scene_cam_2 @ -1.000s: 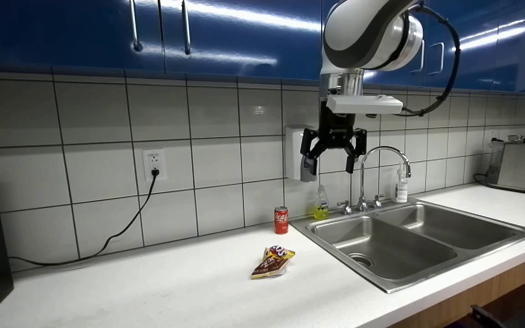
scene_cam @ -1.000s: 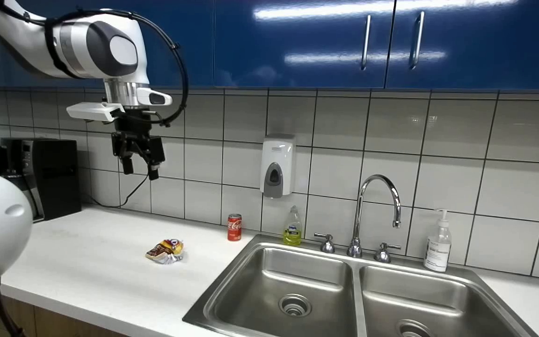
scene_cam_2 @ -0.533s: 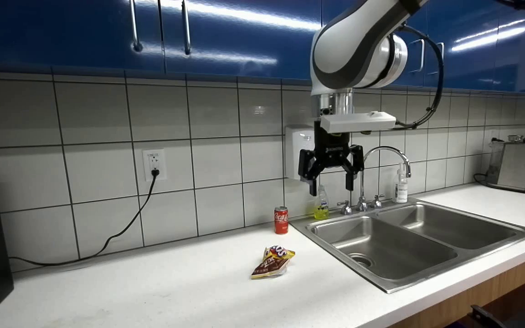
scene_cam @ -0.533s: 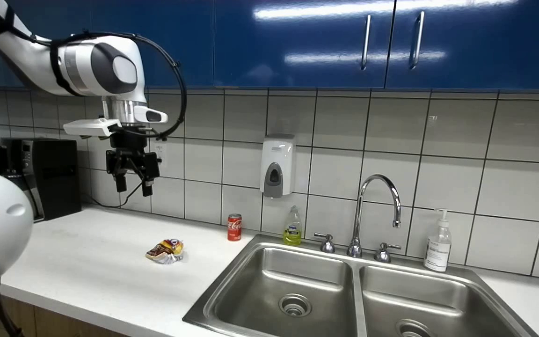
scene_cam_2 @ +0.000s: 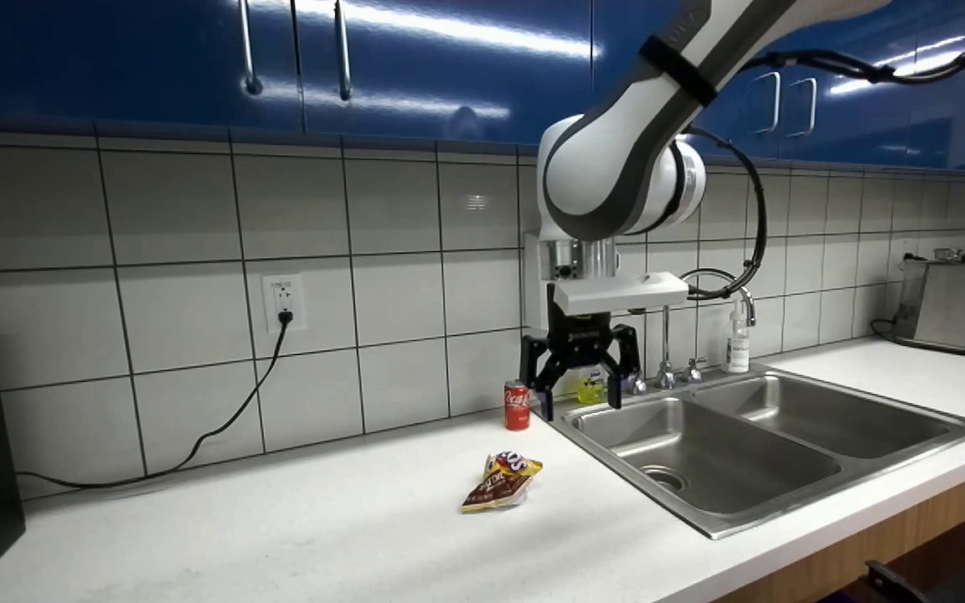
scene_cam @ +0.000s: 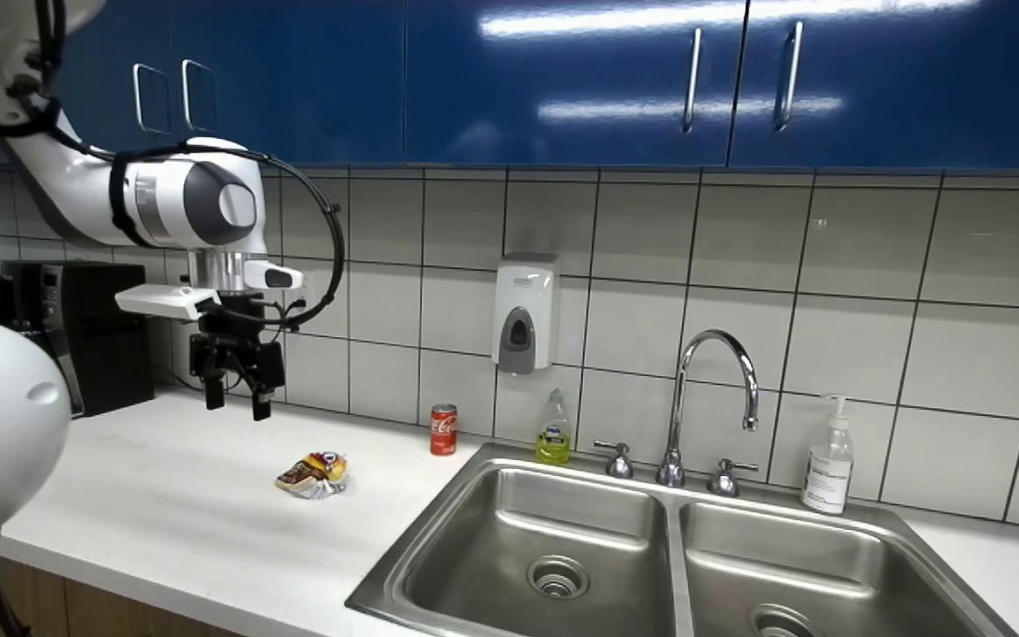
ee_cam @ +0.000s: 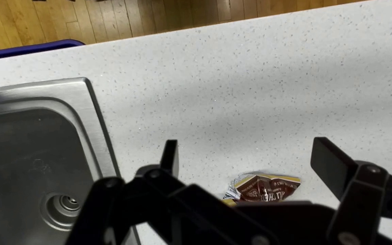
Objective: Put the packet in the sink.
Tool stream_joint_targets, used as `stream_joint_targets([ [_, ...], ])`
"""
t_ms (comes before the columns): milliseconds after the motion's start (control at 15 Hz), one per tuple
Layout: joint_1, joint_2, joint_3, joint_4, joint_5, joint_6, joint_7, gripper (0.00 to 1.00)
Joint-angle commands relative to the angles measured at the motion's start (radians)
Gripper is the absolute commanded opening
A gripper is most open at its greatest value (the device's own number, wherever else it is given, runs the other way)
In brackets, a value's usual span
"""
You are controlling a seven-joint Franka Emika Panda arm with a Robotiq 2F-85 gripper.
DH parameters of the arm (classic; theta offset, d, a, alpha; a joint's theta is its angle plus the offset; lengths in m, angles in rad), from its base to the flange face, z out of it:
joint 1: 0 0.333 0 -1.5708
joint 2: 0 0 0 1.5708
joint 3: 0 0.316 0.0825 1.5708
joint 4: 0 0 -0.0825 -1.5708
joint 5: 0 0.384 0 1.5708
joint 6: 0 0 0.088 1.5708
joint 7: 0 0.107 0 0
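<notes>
- The packet [scene_cam_2: 499,484] was small and crumpled, in brown, yellow and red with white lettering; in an exterior view a shiny whitish edge [scene_cam: 326,488] caught the light
- It lay in uneven folds on the white table [scene_cam: 164,495], near the sink [scene_cam: 423,533] but apart from its rim
- In the wrist view its brown lettered face showed, with one part hidden
- The sink was stainless steel, set into the table, with two basins [scene_cam: 474,566] side by side, a divider [scene_cam: 677,548] between them and a round drain [scene_cam: 558,577] in each
</notes>
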Motion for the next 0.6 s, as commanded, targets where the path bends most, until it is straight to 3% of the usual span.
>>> stream_joint_targets([
  [0,0.006,0.109,0.003,0.029,-0.059,0.090,0.071,1.00],
  [533,0.055,0.310,-0.028,0.158,-0.227,0.160,0.244,1.00],
])
